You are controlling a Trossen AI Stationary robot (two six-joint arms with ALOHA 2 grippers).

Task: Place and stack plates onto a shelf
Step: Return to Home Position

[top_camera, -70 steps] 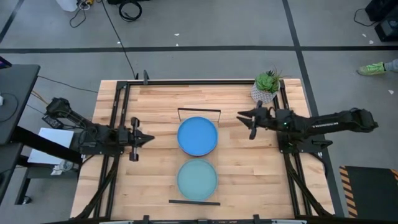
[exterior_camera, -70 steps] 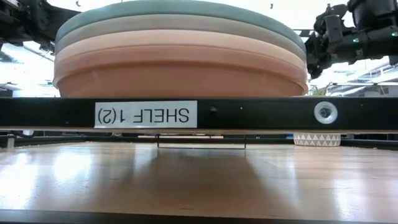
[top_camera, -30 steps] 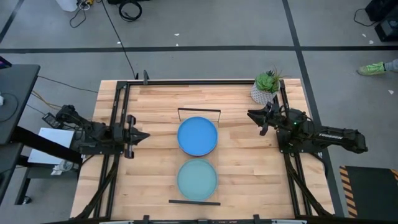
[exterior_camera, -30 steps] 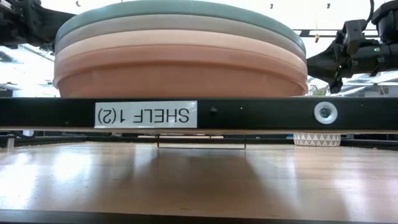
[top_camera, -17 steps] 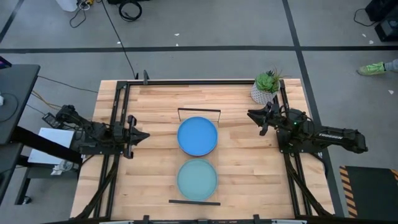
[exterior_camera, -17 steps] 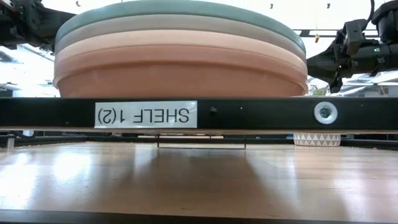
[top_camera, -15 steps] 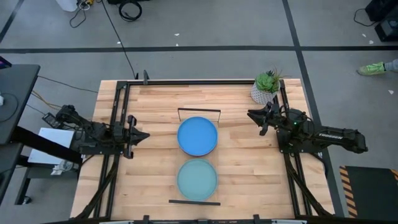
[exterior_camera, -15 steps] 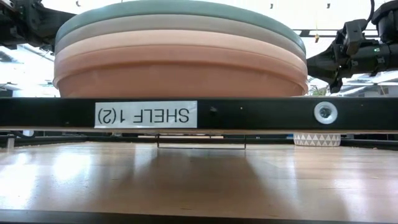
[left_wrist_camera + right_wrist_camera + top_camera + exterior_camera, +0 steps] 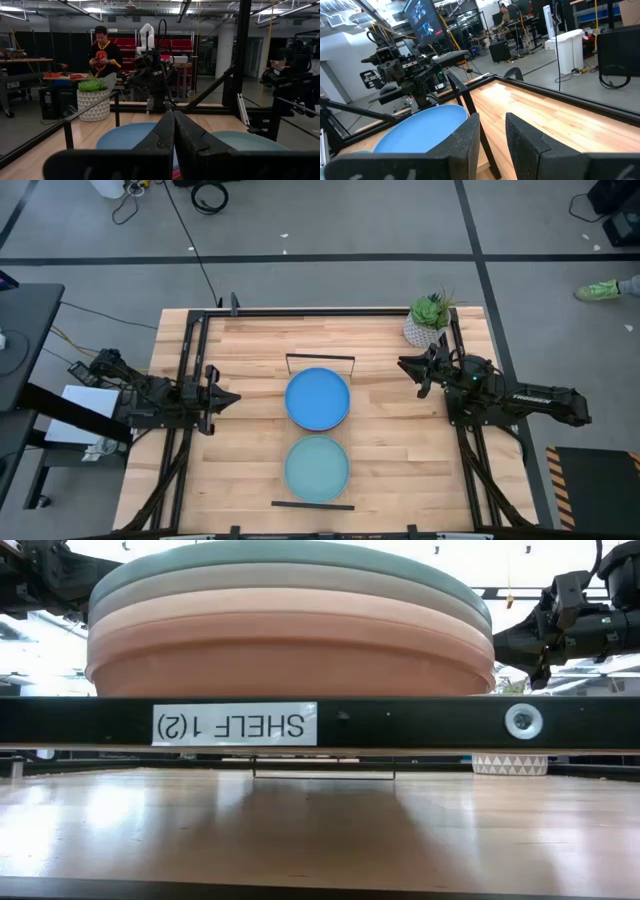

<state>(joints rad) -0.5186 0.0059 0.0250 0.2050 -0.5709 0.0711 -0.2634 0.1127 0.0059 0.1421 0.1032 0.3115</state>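
Two stacks of plates stand on the pale-wood shelf (image 9: pixel 318 432). The far stack is topped by a blue plate (image 9: pixel 318 398), the near one by a light aqua plate (image 9: pixel 317 467). The low view shows the near stack (image 9: pixel 290 635) from the side, with aqua on top, then grey, tan and pink layers, and orange at the bottom. My left gripper (image 9: pixel 228 398) hovers shut at the table's left, pointing at the blue plate (image 9: pixel 125 137). My right gripper (image 9: pixel 408 367) hovers at the right with its fingers slightly open (image 9: pixel 492 131), well clear of the blue plate (image 9: pixel 420 132).
A white potted plant (image 9: pixel 428 320) stands at the far right corner, just behind the right gripper. Black wire rails (image 9: pixel 320 358) (image 9: pixel 313 505) close the shelf's far and near ends. Black frame bars run along the table's left and right sides. A person (image 9: pixel 102 55) sits in the room beyond.
Before the last second, the right arm drew back from the blue plate toward the table's right edge, and the left arm drew back slightly toward the left. Since then both arms and the plates have kept still.
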